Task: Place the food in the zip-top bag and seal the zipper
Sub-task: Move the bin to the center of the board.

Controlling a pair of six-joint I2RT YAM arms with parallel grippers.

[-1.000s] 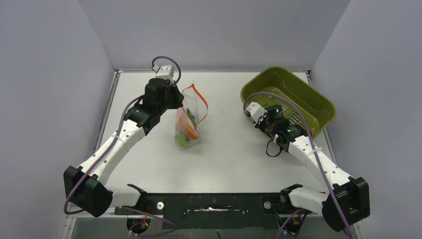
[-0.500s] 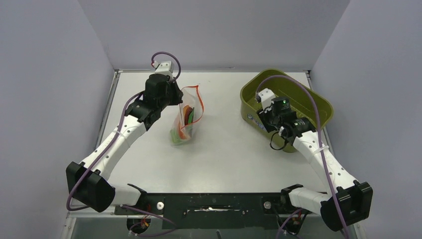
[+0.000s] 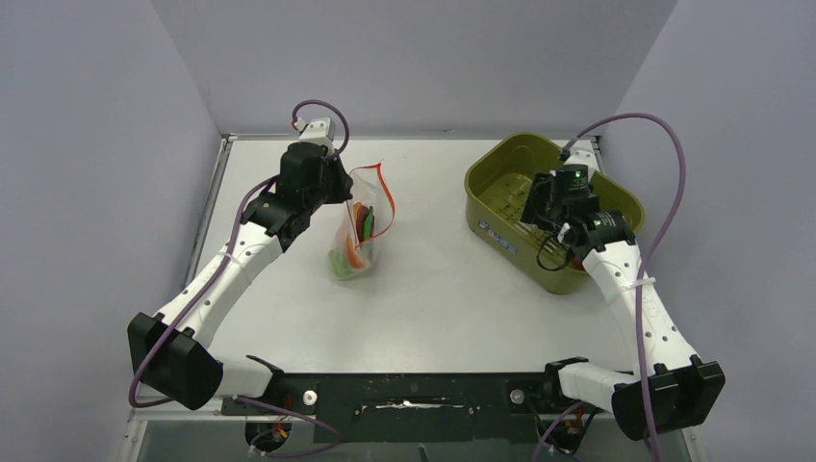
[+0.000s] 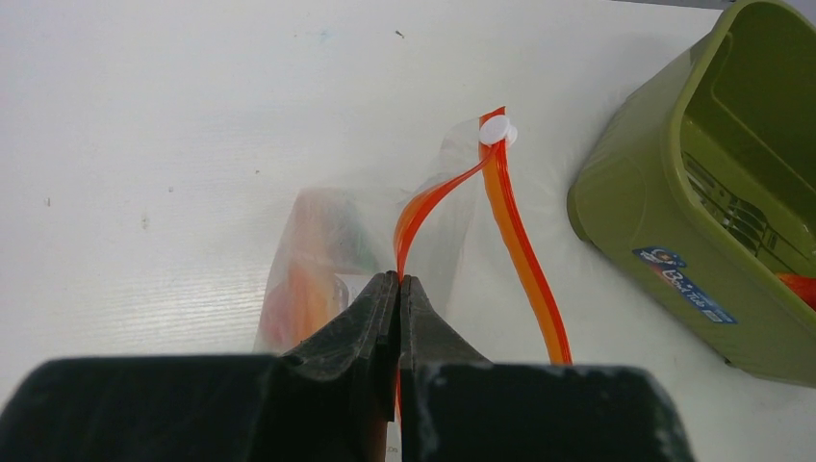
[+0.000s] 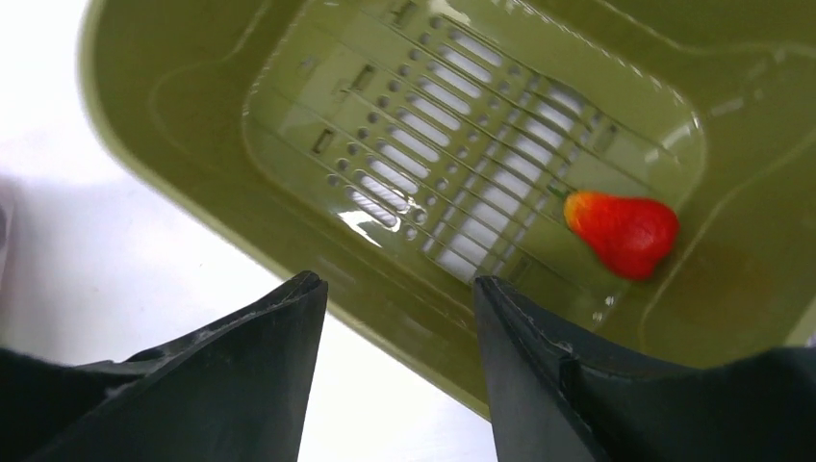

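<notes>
The left tool (image 4: 398, 281), pinched tight on the zipper (image 4: 524, 255), holds the part-filled zip-top bag (image 3: 351, 245) with its mouth up and agape on the counter (image 3: 443, 289), seemingly for loading, while the right tool (image 5: 399, 289), parted and empty, hovers over the lone red toy fruit (image 5: 624, 231) in the olive-green tub (image 5: 192, 58).

white table (image 3: 433, 308), viewed from above. a clear zip-top bag (image 3: 354, 248) rests with its base on the surface, left of centre. an olive-green tub (image 3: 486, 223) sits towards the far right corner, well apart from the bag
</notes>
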